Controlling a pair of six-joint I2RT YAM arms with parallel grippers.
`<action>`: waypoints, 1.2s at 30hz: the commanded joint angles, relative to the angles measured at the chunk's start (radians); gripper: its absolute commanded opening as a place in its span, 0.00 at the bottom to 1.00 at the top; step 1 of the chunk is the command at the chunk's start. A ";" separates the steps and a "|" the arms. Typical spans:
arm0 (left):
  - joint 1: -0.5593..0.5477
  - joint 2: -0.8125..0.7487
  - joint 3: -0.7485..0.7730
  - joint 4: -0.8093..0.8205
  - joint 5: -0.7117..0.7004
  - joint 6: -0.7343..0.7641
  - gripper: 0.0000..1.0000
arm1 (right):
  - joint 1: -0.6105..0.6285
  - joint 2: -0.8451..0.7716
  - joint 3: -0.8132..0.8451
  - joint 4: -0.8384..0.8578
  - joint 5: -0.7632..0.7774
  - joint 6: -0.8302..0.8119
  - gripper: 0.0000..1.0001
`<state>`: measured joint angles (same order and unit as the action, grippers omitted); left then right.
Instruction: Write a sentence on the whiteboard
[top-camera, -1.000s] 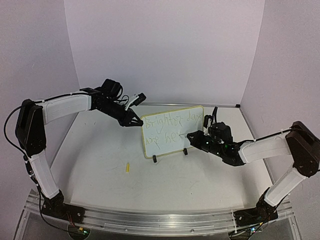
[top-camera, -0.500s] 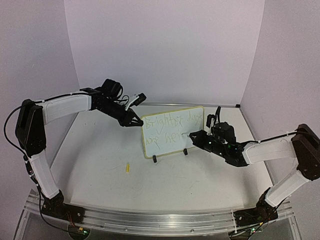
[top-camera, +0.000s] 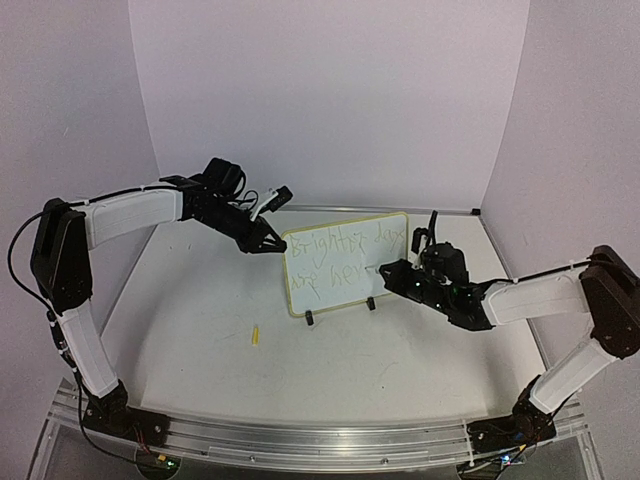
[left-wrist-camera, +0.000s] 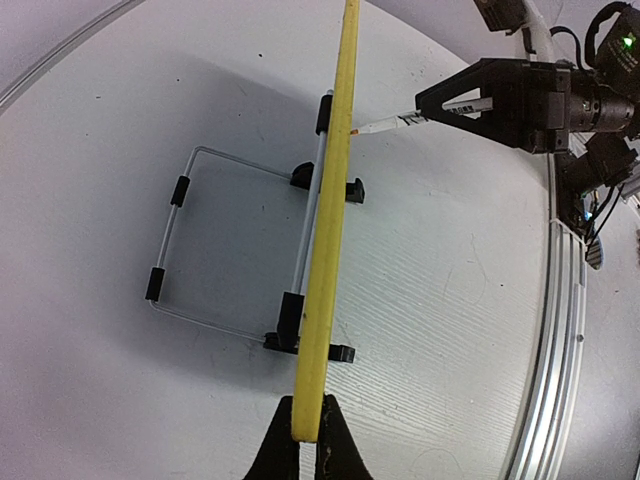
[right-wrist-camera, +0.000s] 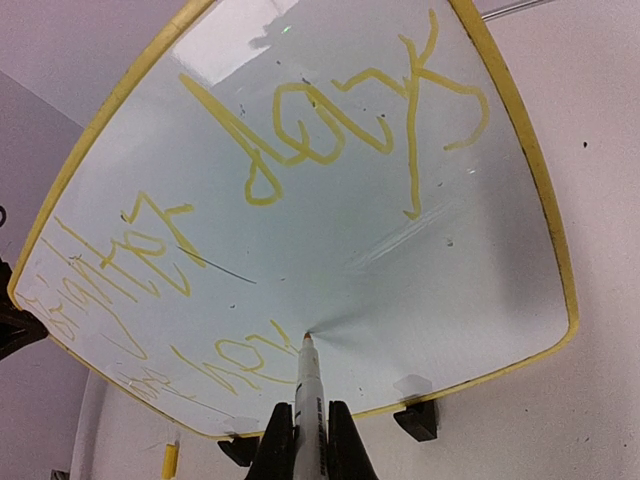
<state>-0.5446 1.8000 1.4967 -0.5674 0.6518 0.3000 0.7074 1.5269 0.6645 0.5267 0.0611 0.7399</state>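
Observation:
The whiteboard (top-camera: 346, 275) stands upright on two black clip feet in the middle of the table, its yellow rim (left-wrist-camera: 330, 230) edge-on in the left wrist view. The sentence (top-camera: 340, 255) runs in two lines of yellow handwriting (right-wrist-camera: 300, 140) across its face. My left gripper (top-camera: 280, 243) is shut on the board's left edge (left-wrist-camera: 308, 435). My right gripper (top-camera: 386, 270) is shut on a white marker (right-wrist-camera: 308, 385). The marker's tip touches the board at the end of the lower line, as the left wrist view also shows on the marker (left-wrist-camera: 390, 123).
A small yellow marker cap (top-camera: 255, 334) lies on the table in front of the board, left of centre. A wire stand (left-wrist-camera: 240, 165) props the board from behind. Purple walls close in the back and both sides.
My right gripper has shifted slightly to the right with the marker along the lower line. The left arm and the board have stayed still.

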 joint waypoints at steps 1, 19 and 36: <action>-0.003 -0.051 -0.004 0.014 -0.009 0.027 0.00 | -0.003 0.024 0.047 0.006 0.028 -0.016 0.00; -0.003 -0.054 -0.004 0.014 -0.009 0.027 0.00 | -0.003 -0.029 0.043 -0.028 0.115 -0.019 0.00; -0.003 -0.056 -0.004 0.014 -0.008 0.027 0.00 | -0.003 0.024 0.067 -0.008 0.007 -0.034 0.00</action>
<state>-0.5446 1.8000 1.4963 -0.5678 0.6518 0.2993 0.7074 1.5219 0.7065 0.4961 0.0881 0.7043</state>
